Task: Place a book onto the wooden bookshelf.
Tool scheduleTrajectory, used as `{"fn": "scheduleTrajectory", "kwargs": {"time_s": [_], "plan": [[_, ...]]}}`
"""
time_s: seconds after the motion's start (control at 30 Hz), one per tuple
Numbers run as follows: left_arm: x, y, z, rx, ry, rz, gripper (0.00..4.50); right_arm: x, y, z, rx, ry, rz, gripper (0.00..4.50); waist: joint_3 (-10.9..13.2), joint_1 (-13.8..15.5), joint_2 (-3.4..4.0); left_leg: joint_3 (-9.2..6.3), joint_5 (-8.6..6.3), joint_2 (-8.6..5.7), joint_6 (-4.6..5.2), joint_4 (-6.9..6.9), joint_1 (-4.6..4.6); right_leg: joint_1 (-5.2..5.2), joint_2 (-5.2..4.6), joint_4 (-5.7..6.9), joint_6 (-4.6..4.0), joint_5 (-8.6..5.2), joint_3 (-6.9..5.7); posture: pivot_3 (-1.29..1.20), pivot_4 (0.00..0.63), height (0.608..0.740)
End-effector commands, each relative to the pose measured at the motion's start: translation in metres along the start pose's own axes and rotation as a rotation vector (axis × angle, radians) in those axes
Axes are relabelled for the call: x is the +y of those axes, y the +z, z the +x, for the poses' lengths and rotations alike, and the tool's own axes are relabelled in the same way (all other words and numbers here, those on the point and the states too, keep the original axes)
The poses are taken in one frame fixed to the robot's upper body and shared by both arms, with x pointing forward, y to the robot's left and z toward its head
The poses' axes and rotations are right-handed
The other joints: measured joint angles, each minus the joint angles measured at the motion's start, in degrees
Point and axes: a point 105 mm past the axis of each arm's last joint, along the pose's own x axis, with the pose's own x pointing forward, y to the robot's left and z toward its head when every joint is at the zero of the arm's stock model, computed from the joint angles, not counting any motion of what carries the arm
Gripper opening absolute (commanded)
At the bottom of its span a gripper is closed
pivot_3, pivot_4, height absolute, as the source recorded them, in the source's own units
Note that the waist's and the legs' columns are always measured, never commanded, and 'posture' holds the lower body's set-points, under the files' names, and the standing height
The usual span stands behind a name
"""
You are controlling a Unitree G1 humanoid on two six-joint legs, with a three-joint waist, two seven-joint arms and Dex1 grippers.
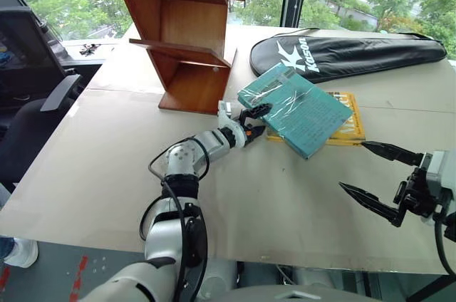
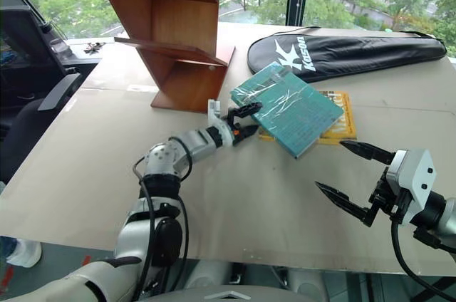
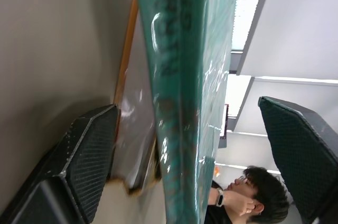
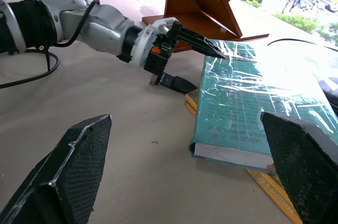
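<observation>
Lying on the table (image 1: 107, 174), the book (image 1: 299, 110) rests on top of a yellow book (image 1: 350, 131), in front of a black racket bag (image 1: 349, 53) and just right of the wooden bookshelf (image 1: 182, 38). The left gripper (image 1: 255, 121) straddles the book's left edge, fingers spread, one above the cover and one below. The right gripper (image 1: 370, 174) hovers open, well apart from both books.
</observation>
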Motion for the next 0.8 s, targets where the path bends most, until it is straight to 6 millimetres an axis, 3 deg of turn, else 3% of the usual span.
{"fn": "scheduleTrajectory", "kwargs": {"time_s": [0.03, 0.33, 0.4, 0.53, 0.8], "plan": [[0.016, -0.001, 0.011, -0.005, 0.028, 0.032, 3.93, 0.003, 0.010, 0.000, -0.024, -0.012, -0.042, 4.50, 0.0, 0.0, 0.00, 0.02, 0.00, -0.01, 0.00, 0.00, 0.00, 0.00, 0.02, 0.00, 0.00, 0.00, 0.01, 0.00, 0.150, 0.740], [0.008, 0.009, 0.010, -0.008, -0.073, 0.049, 0.04, 0.003, 0.010, -0.002, -0.017, -0.023, -0.041, 4.50, 0.0, -0.2, -0.01, -0.04, -0.01, 0.02, 0.01, -0.01, -0.01, -0.01, -0.05, 0.01, 0.01, 0.00, 0.00, 0.00, 0.150, 0.740], [0.005, 0.013, 0.004, -0.021, -0.104, 0.058, 0.04, 0.003, 0.009, -0.001, -0.016, -0.027, -0.039, 4.50, 0.0, -0.3, -0.03, -0.02, -0.01, 0.03, 0.02, -0.01, -0.02, -0.02, -0.08, 0.00, 0.02, 0.00, 0.00, 0.00, 0.150, 0.740], [-0.026, 0.014, -0.021, -0.014, -0.227, 0.141, 0.04, -0.001, 0.007, -0.003, -0.017, -0.035, -0.036, 4.50, 0.1, -1.4, -0.09, -0.03, -0.01, 0.09, 0.00, -0.04, -0.08, -0.12, -0.12, 0.02, 0.02, 0.00, 0.01, 0.00, 0.150, 0.740], [-0.071, -0.002, -0.056, 0.003, -0.319, 0.306, 0.04, -0.021, 0.005, -0.008, -0.035, -0.076, -0.047, 4.50, 0.1, -1.3, -0.12, -0.04, -0.01, 0.10, -0.04, -0.08, -0.37, -0.43, -0.18, -0.02, 0.03, 0.01, 0.01, 0.00, 0.150, 0.740]]}}
